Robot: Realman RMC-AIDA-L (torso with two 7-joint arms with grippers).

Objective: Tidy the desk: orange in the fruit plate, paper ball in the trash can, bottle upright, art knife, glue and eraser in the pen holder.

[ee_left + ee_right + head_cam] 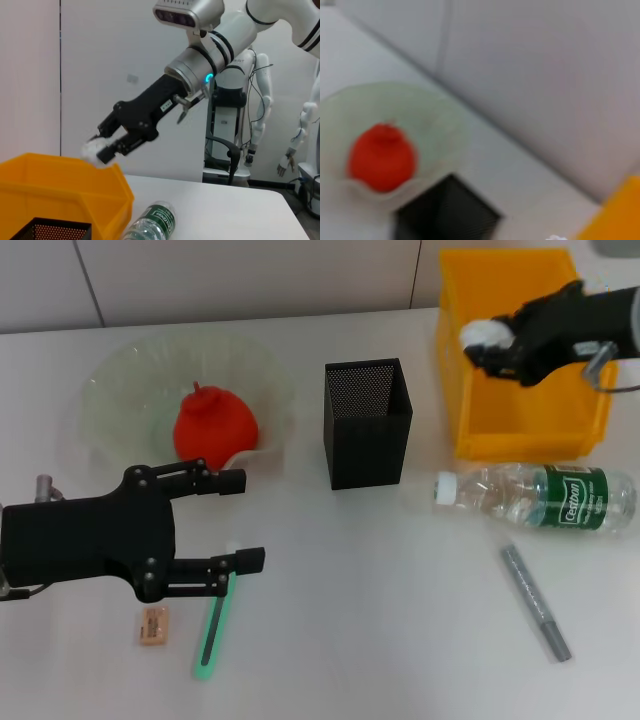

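Nearest the head camera, the left gripper (245, 520) hovers over the near-left of the table (380, 620), its two fingers spread wide with nothing between them. Just under its lower finger lies one green art knife (213, 632), and beside that one small eraser (153, 625). One orange (214, 425) already sits in the single glass fruit plate (120, 390). One black mesh pen holder (367, 423) stands mid-table. One bottle (540, 497) lies on its side near the yellow trash can (520, 430), and one grey glue stick (535, 602) lies in front of it. The right gripper (497, 352) is held above the can, closed on the one paper ball (484, 339).

From the left wrist, the right gripper (107, 145) shows pinching the paper ball (92, 148) right over the can's rim (65, 172), not clearly past it. The risk, as I judge it: let go here and the ball may strike the rim and bounce back onto the table. The bottle (150, 222) and the pen holder's mesh edge (55, 231) show low in this view.

From the right wrist, the orange (381, 157) in the plate (435, 125), the pen holder (447, 215) and a corner of the can (617, 215) are visible; a white speck of the ball (555, 238) shows at the edge, but that arm's own fingers do not
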